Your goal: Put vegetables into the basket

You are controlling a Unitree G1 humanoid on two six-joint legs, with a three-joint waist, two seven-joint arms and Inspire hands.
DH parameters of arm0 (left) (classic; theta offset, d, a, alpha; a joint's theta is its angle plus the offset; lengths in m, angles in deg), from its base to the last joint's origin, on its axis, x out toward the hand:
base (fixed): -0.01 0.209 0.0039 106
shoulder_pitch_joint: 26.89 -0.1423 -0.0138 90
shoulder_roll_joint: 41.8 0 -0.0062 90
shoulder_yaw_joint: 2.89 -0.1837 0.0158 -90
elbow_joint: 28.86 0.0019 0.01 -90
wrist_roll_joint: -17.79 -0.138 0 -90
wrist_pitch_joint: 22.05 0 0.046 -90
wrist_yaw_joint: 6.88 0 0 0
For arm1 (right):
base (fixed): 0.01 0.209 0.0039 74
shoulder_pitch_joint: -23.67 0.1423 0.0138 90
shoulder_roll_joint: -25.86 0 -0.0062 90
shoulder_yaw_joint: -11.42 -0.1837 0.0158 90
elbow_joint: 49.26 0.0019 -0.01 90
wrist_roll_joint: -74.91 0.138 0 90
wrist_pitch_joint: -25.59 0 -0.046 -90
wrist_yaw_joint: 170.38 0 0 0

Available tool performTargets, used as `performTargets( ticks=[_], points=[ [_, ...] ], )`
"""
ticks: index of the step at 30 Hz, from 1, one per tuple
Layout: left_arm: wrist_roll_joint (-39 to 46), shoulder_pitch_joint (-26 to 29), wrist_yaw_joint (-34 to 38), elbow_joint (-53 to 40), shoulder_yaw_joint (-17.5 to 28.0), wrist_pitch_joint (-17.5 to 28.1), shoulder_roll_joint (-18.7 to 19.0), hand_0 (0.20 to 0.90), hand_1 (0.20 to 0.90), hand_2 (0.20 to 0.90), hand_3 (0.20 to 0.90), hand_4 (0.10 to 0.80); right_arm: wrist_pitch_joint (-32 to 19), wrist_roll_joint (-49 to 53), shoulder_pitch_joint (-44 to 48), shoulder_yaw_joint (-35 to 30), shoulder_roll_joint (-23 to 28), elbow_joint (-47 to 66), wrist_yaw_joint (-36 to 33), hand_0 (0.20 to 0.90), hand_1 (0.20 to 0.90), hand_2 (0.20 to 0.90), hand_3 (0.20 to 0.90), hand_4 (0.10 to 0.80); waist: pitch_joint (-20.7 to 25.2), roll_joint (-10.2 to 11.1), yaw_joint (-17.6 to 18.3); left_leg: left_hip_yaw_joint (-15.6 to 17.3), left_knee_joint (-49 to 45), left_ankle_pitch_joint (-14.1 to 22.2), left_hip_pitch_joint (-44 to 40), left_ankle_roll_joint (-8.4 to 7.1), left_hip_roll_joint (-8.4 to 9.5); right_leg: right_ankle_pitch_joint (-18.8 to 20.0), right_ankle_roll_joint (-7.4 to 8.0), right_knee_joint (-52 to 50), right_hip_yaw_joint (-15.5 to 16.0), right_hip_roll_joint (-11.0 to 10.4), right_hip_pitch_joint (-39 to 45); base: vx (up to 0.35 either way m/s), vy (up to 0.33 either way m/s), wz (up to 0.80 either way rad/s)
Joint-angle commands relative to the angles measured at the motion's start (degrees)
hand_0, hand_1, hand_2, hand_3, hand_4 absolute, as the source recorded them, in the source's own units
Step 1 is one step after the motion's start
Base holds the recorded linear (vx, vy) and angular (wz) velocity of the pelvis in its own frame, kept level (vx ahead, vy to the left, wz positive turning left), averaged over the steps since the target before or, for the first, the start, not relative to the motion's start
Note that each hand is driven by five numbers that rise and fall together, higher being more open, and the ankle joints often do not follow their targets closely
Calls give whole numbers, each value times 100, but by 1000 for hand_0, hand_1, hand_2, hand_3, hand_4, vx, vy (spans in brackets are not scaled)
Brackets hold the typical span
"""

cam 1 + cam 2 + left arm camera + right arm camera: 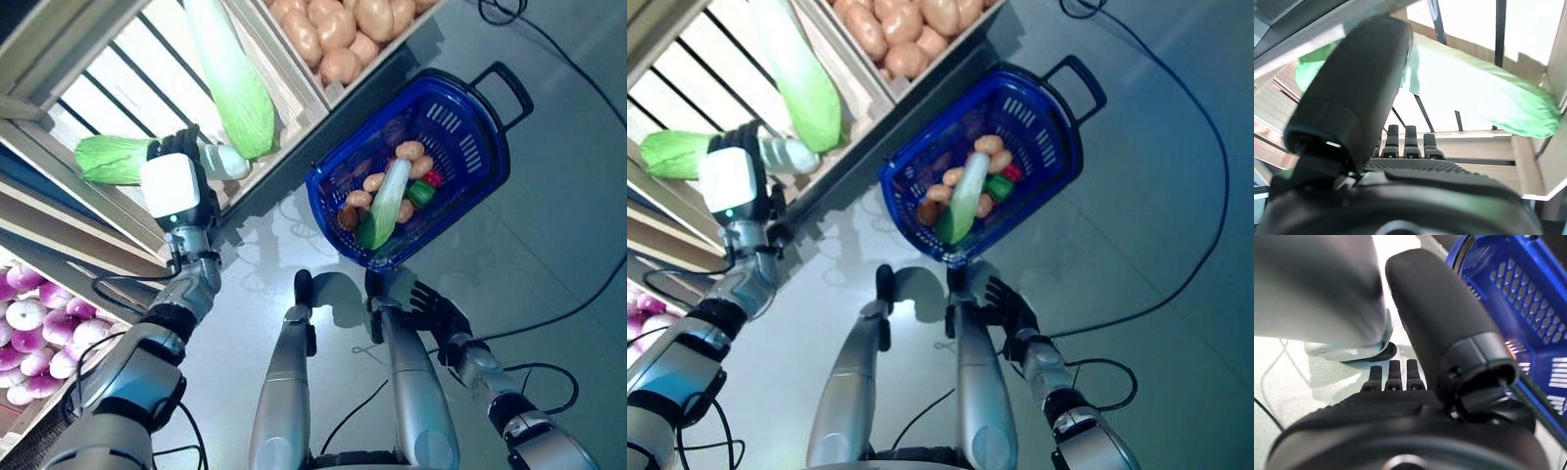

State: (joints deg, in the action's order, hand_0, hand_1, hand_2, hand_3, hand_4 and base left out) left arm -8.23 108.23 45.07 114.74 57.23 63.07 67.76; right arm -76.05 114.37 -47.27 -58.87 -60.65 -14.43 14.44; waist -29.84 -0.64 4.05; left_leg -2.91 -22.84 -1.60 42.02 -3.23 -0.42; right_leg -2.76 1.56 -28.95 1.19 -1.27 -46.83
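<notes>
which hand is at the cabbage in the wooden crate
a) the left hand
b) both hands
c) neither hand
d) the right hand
a: the left hand is up at the wooden crate, lying over the cabbage, while the right hand hangs low beside the blue basket, holding nothing.

We seem to be in a shop's produce section, or a mock-up of one. Slatted wooden crates [127,88] hold napa cabbages [233,78], a neighbouring bin is heaped with potatoes [338,29], and purple onions [34,328] fill a lower tray. A blue plastic shopping basket [470,127] with a black handle stands on the smooth grey floor [568,215].
</notes>
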Motion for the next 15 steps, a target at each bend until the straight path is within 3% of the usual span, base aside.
performTargets(
  ticks=[1,10,15],
  points=[
    [-155,-135,441,-87,579,-424,494,900,900,900,900,800,-222,249,-556,-15,281,532,-177,900,900,900,900,800,5,-72,50,202,-240,-1,219,185,224,-39,-172,37,-131,108,321,-5,15,-3],
    [-246,-176,612,-201,787,-829,832,900,900,900,900,800,-348,319,-686,-201,381,612,-115,900,900,900,900,800,5,-167,64,231,-325,73,372,177,275,-70,-197,-10,-148,84,161,24,13,1],
    [-701,-29,424,-275,812,-1197,1037,900,900,900,900,800,-345,349,-723,-237,405,758,-183,900,900,900,900,800,5,-238,84,241,-294,59,398,169,299,-50,-197,22,-148,71,106,52,19,12]
  ],
)
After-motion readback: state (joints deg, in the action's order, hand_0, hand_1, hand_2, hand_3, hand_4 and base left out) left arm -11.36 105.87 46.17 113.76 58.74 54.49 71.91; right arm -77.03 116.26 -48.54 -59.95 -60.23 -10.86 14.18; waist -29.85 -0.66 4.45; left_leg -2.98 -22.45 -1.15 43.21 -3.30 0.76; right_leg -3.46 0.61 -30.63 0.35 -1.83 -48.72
